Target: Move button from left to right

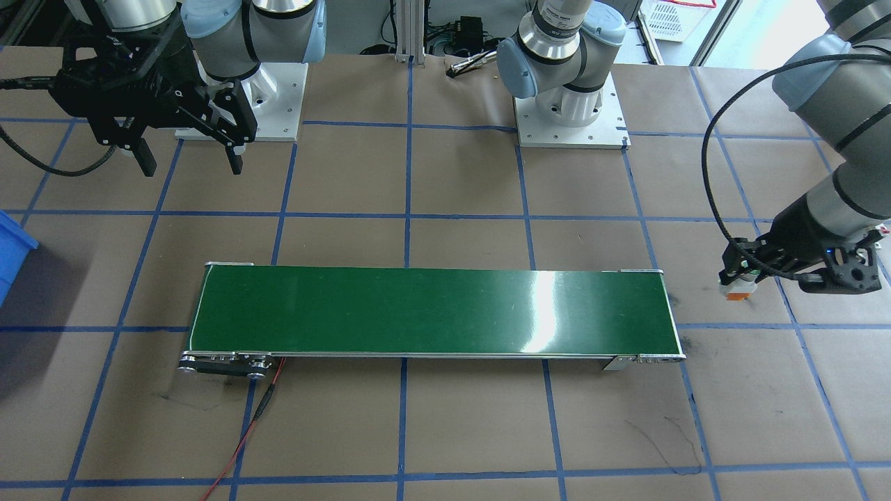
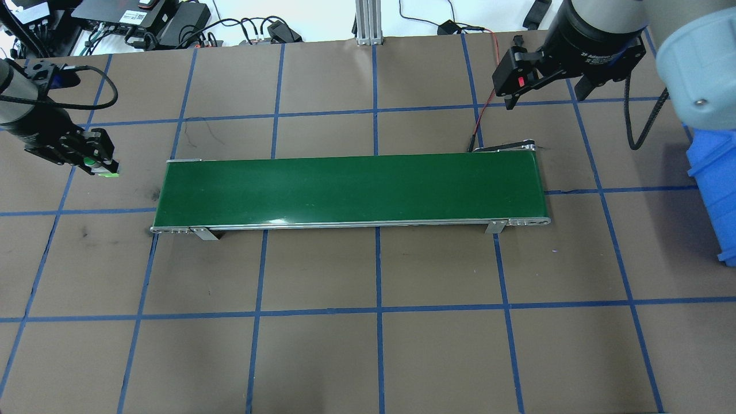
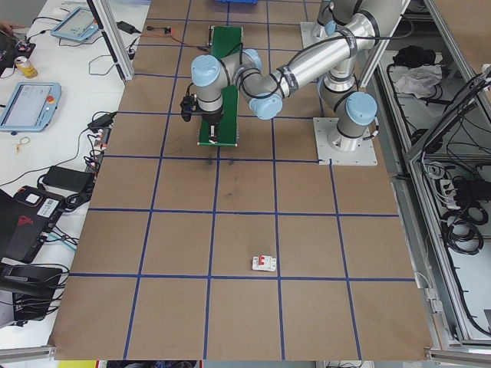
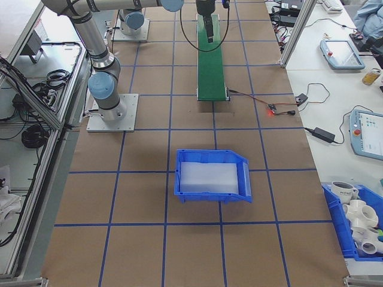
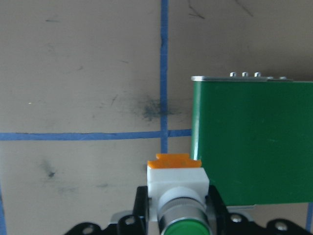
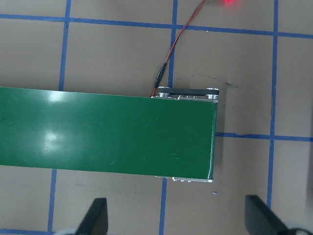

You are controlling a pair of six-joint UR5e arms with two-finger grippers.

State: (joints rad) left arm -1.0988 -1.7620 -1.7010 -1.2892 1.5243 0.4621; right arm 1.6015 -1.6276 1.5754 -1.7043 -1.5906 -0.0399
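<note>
The button (image 5: 178, 183), with a green cap, white body and orange base, sits between the fingers of my left gripper (image 2: 98, 165), which is shut on it. It hangs above the brown table just off the left end of the green conveyor belt (image 2: 351, 190); the front view shows the button (image 1: 738, 287) off the table. My right gripper (image 1: 191, 167) is open and empty, raised above the belt's right end (image 6: 195, 142). Its two fingers (image 6: 95, 218) show at the bottom of the right wrist view.
A blue bin (image 2: 716, 190) stands on the table to the right of the belt. A red and black wire (image 2: 480, 123) runs from the belt's far right corner. A white circuit breaker with a red toggle (image 3: 265, 263) lies on the table far to the left.
</note>
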